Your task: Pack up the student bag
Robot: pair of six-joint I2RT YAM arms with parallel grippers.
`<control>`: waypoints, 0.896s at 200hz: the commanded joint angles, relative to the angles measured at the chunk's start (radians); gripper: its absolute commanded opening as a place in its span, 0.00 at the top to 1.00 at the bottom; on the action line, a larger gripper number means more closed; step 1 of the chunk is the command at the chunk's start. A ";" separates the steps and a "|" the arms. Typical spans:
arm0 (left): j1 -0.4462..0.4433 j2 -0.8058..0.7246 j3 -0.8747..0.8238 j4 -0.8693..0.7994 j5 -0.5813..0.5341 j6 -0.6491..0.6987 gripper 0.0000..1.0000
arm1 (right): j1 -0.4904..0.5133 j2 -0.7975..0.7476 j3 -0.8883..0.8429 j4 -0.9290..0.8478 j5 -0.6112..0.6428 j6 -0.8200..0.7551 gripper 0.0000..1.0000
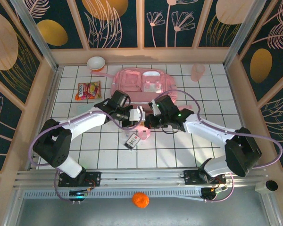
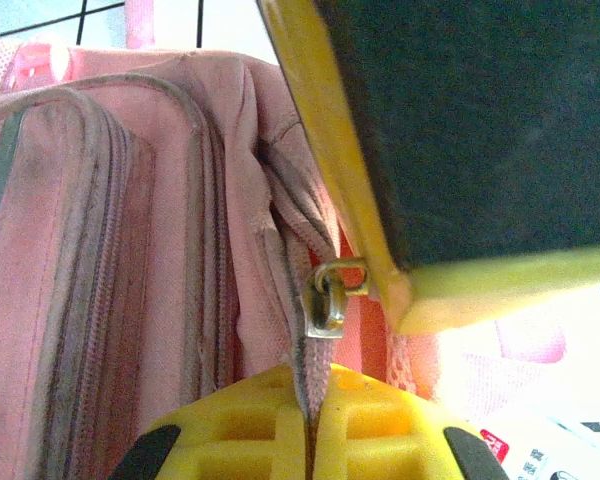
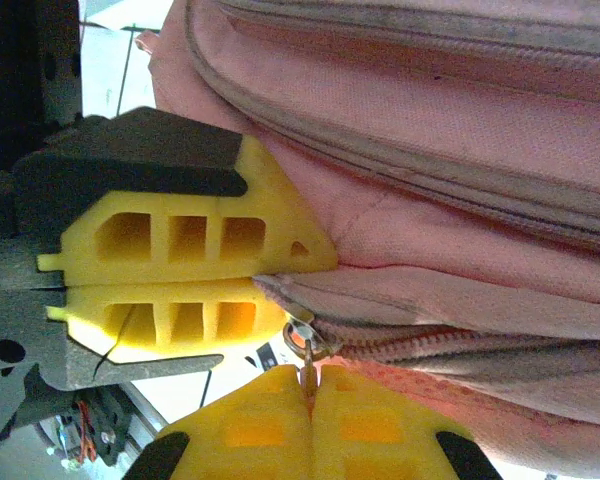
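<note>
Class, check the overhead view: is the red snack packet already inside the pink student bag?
No, the snack packet lies on the tiled table to the left of the student bag, apart from it.

The desk [image 1: 179, 150] carries one student bag [image 1: 132, 80]. Beside the bag are one bowl [image 1: 96, 62] at its far left, one red snack packet [image 1: 88, 90] at its left, one translucent cup [image 1: 197, 71] at its right and one small packet [image 1: 133, 141] before it. One orange ball [image 1: 140, 200] lies farther before it.

The white gridded desk [image 1: 99, 150] is carrying the student bag [image 1: 141, 84] at its far middle. A bowl [image 1: 96, 62] is sitting far left, a snack packet [image 1: 88, 90] lying beside the bag, a cup [image 1: 197, 72] standing far right, and a small packet [image 1: 133, 141] lying near the centre.
</note>
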 commanded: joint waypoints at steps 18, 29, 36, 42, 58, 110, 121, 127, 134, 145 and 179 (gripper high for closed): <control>0.030 -0.077 -0.069 0.018 -0.054 0.026 1.00 | -0.177 -0.106 -0.021 -0.141 -0.063 -0.134 1.00; 0.045 -0.101 -0.087 0.024 -0.049 0.022 1.00 | -0.245 -0.127 -0.047 -0.158 -0.072 -0.183 1.00; 0.053 -0.115 -0.098 0.030 -0.045 0.020 1.00 | -0.276 -0.129 -0.056 -0.167 -0.080 -0.206 1.00; 0.058 -0.125 -0.105 0.033 -0.042 0.018 1.00 | -0.294 -0.126 -0.058 -0.170 -0.093 -0.225 1.00; 0.064 -0.143 -0.116 0.035 -0.039 0.018 1.00 | -0.298 -0.106 -0.055 -0.161 -0.124 -0.246 1.00; 0.064 -0.153 -0.087 0.016 0.029 -0.018 0.83 | -0.177 -0.083 -0.046 -0.045 -0.144 -0.184 1.00; 0.063 -0.155 -0.081 0.016 0.037 -0.020 0.69 | -0.165 -0.080 -0.046 -0.046 -0.138 -0.178 1.00; 0.063 -0.155 -0.077 0.019 0.038 -0.021 0.60 | -0.163 -0.079 -0.052 -0.048 -0.132 -0.172 1.00; 0.060 -0.155 -0.074 0.021 0.037 -0.022 0.49 | -0.165 -0.079 -0.057 -0.049 -0.127 -0.162 1.00; 0.051 -0.153 -0.068 0.020 0.039 -0.021 0.42 | -0.165 -0.077 -0.066 -0.053 -0.116 -0.146 1.00; 0.013 -0.110 -0.039 0.035 -0.042 -0.032 0.31 | -0.176 -0.080 -0.075 -0.052 -0.051 -0.074 0.74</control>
